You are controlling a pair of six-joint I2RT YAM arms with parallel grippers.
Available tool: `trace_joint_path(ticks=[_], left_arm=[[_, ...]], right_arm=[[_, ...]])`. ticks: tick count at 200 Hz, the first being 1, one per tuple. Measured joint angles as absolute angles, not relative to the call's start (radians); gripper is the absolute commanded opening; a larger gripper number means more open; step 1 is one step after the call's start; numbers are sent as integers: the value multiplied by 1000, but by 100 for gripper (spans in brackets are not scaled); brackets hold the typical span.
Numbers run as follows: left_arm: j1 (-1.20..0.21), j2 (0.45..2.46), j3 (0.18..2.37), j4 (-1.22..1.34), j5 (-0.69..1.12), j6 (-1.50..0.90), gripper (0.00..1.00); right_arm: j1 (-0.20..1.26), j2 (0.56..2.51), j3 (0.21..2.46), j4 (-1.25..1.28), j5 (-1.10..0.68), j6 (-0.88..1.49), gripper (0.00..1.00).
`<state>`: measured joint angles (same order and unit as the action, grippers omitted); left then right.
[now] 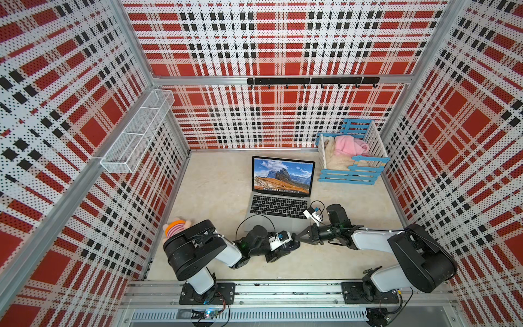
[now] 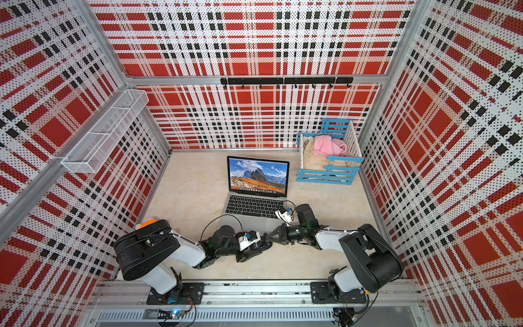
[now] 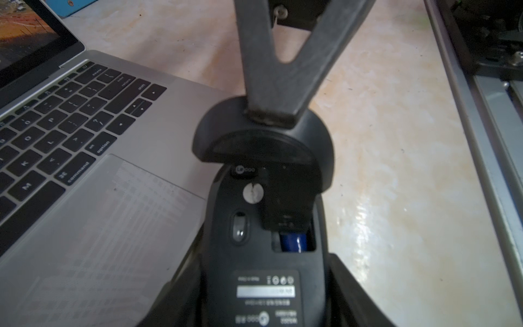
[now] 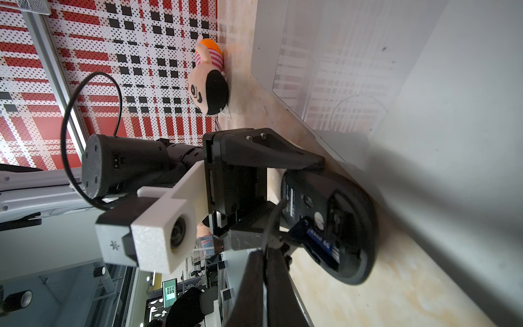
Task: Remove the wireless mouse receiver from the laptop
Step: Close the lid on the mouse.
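The laptop stands open on the table in both top views, its screen showing a mountain picture. At its front right corner my left gripper is shut on the black mouse, held underside up. A small dark stub with a pale logo, the wireless mouse receiver, sits in a slot of that underside. A blue battery shows in the open bay. My right gripper is shut on the edge of the curved black mouse cover over the mouse's far end.
A plush doll lies by the left wall behind my left arm. A blue and white crate with pink and cream cloths stands at the back right. A wire basket hangs on the left wall, a hook rail on the back wall.
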<state>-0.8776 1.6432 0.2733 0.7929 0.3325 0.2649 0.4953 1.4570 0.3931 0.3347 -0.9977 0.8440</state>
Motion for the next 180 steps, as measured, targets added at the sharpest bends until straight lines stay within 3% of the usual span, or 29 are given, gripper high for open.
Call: trace_joint_path(ticks=[30, 54, 107, 124, 180], left_arm=[[-878, 1644, 273, 793, 333, 265, 35], [-878, 1645, 274, 795, 332, 265, 35], [-878, 1652, 276, 801, 333, 265, 35], [-878, 1654, 278, 803, 333, 265, 35], [-878, 1657, 280, 804, 334, 265, 35]], right_arm=[[495, 1458, 393, 330, -999, 828, 10], [495, 1458, 393, 304, -989, 813, 20], [468, 1459, 389, 228, -964, 783, 23], [464, 1459, 389, 219, -963, 779, 30], [462, 1471, 402, 175, -949, 748, 37]])
